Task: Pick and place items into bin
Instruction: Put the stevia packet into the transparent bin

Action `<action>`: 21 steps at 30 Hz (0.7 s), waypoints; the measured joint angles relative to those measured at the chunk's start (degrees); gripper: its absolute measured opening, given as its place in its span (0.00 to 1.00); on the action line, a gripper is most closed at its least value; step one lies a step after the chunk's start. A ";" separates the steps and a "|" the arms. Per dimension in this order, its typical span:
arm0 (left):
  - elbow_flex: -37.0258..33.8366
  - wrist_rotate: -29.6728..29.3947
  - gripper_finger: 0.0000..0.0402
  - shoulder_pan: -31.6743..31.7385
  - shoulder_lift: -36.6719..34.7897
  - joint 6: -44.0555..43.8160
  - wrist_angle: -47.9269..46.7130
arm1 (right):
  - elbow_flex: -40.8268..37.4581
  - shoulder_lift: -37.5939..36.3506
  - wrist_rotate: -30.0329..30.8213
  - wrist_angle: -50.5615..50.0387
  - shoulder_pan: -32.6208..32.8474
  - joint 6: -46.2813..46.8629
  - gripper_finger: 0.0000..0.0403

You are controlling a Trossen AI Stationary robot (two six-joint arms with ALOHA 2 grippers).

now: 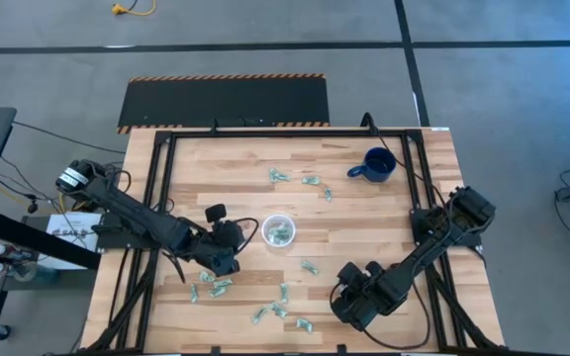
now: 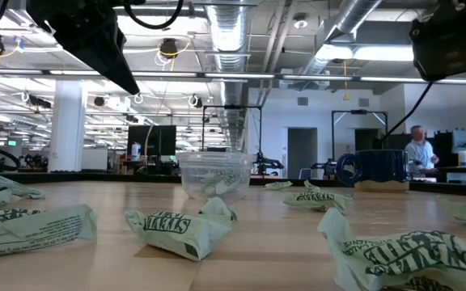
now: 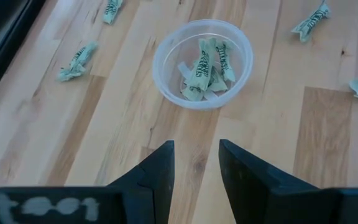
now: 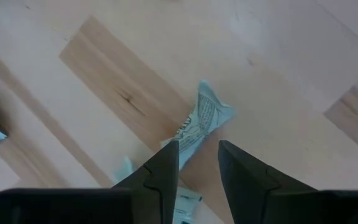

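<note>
The clear plastic cup (image 1: 279,231) (image 2: 214,174) stands near the table's middle with several green-and-white wrappers (image 3: 205,65) inside. More wrappers lie scattered on the wood, near the far side (image 1: 310,181) and near the front edge (image 1: 283,294). My left gripper (image 1: 240,240) (image 3: 196,155) is open and empty, raised just to the left of the cup and pointing at it. My right gripper (image 1: 344,305) (image 4: 197,155) is open above the near right part of the table. One wrapper (image 4: 202,121) on the table shows below and just past its fingertips.
A dark blue mug (image 1: 376,164) (image 2: 374,168) stands at the far right of the table. A black frame (image 1: 156,168) runs along the table's sides. Wrappers lie close to the low camera (image 2: 183,229). A person (image 2: 417,153) stands far off in the room behind.
</note>
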 joint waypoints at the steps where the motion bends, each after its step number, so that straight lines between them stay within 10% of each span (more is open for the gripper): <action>1: 0.00 -0.02 0.29 0.00 0.00 0.00 0.02 | 0.00 0.00 0.18 0.17 0.00 0.00 0.27; 21: 0.00 0.00 0.29 0.00 0.02 -0.04 0.04 | -1.33 -0.04 0.98 2.38 -0.15 -4.38 0.36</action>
